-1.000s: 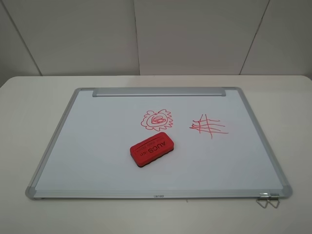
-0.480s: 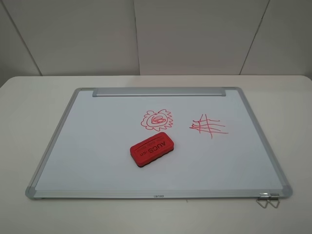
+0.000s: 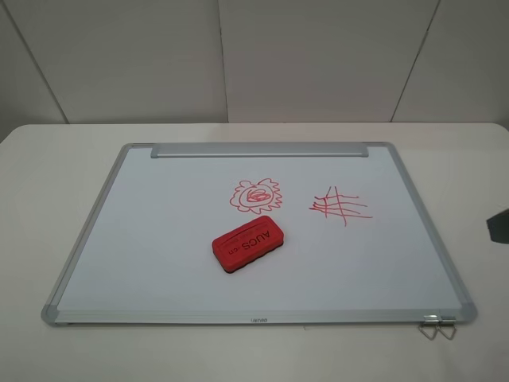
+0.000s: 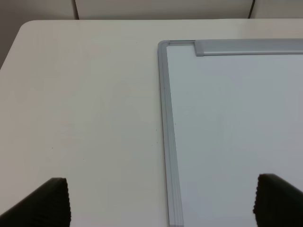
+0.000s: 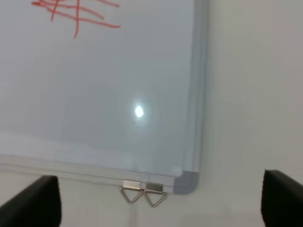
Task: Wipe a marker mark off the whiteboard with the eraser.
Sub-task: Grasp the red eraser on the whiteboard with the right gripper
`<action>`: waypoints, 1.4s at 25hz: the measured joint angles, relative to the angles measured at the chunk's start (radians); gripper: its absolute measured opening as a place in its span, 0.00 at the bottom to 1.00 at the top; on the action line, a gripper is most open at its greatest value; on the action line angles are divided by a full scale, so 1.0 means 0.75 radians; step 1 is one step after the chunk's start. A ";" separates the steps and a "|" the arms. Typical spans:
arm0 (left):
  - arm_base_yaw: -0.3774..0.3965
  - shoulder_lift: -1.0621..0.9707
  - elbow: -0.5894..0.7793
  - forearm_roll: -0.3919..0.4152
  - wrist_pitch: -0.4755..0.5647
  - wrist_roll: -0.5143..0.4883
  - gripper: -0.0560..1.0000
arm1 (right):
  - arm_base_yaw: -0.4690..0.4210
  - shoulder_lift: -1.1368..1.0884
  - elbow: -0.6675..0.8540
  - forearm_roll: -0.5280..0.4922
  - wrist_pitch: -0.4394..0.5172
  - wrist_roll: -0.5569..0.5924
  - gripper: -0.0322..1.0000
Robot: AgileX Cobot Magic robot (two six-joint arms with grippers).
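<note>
The whiteboard (image 3: 159, 239) lies flat on the table, its grey tray strip (image 3: 259, 150) along the far edge. The red eraser (image 3: 247, 243) rests on the board near the middle, lettering up. Just beyond it is the marker mark (image 3: 256, 196), a red flower-like doodle. My left gripper (image 4: 161, 205) is open short of the board's far left corner (image 4: 164, 45). My right gripper (image 5: 158, 203) is open above the board's near right corner (image 5: 187, 182). Both grippers hold nothing and are far from the eraser. Only a dark piece of the right arm (image 3: 500, 228) shows in the exterior high view.
A red crosshatch grid (image 3: 340, 205) is drawn to the right of the doodle and also appears as crosshatch lines (image 5: 78, 12) in the right wrist view. Two metal hanging clips (image 5: 142, 194) stick out from the board's near edge. White table (image 3: 48, 159) surrounds the board.
A dark piece of the right arm has come into the exterior high view at its right edge. The eraser and board have not moved.
</note>
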 joint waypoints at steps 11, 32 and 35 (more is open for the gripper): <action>0.000 0.000 0.000 0.000 0.000 0.000 0.79 | 0.422 0.783 -0.379 0.062 -0.094 -0.759 0.76; 0.000 0.000 0.000 0.000 0.000 0.000 0.79 | 0.732 1.745 -1.194 0.165 0.036 -1.588 0.76; 0.000 0.000 0.000 0.000 0.000 0.000 0.79 | 0.737 1.762 -1.195 0.106 0.017 -1.593 0.76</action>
